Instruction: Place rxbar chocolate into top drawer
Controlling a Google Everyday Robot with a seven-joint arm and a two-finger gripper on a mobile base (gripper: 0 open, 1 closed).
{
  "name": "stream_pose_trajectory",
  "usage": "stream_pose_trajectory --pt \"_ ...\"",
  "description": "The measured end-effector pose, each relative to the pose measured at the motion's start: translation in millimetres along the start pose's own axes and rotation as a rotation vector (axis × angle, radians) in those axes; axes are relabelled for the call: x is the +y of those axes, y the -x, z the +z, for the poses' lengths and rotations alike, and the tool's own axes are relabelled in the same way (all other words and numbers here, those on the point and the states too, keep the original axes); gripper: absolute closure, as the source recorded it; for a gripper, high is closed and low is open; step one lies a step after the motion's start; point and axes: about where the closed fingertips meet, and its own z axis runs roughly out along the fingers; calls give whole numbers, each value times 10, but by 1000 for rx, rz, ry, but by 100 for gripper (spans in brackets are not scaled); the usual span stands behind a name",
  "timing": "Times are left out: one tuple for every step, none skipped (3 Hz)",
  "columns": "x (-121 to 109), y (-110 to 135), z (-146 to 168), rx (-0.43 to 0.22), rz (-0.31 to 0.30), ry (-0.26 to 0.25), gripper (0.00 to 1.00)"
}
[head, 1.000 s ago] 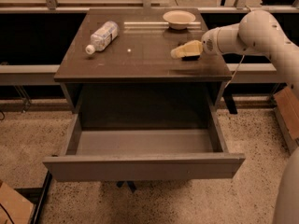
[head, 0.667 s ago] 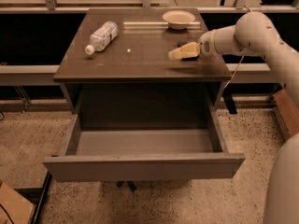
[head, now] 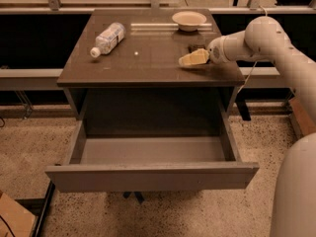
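The rxbar chocolate (head: 196, 47) is a small dark flat bar lying on the dark table top (head: 148, 65) at the right, in front of the bowl. Only part of it shows, just behind my gripper. My gripper (head: 191, 59) reaches in from the right, low over the table top and right next to the bar's near side; I cannot tell whether it touches the bar. The top drawer (head: 150, 176) is pulled wide open below the table, with its grey inside showing nothing in it.
A clear water bottle (head: 107, 38) lies on its side at the table's back left. A pale bowl (head: 189, 19) stands at the back right. My white arm (head: 276, 48) spans the right side. A rail and dark shelving run behind the table.
My gripper has shifted slightly left and toward the table's front edge, staying beside the bar. Bottle, bowl and drawer have not moved.
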Motion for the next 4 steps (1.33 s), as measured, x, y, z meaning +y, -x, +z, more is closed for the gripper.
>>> stream_pose_trajectory --pt "67 38 4 4 -26 -3 43" --pt "140 95 -53 -5 -55 -14 66" --pt "228 164 -152 -21 -83 -28 89" --pt "349 224 -351 -34 -106 -43 100"
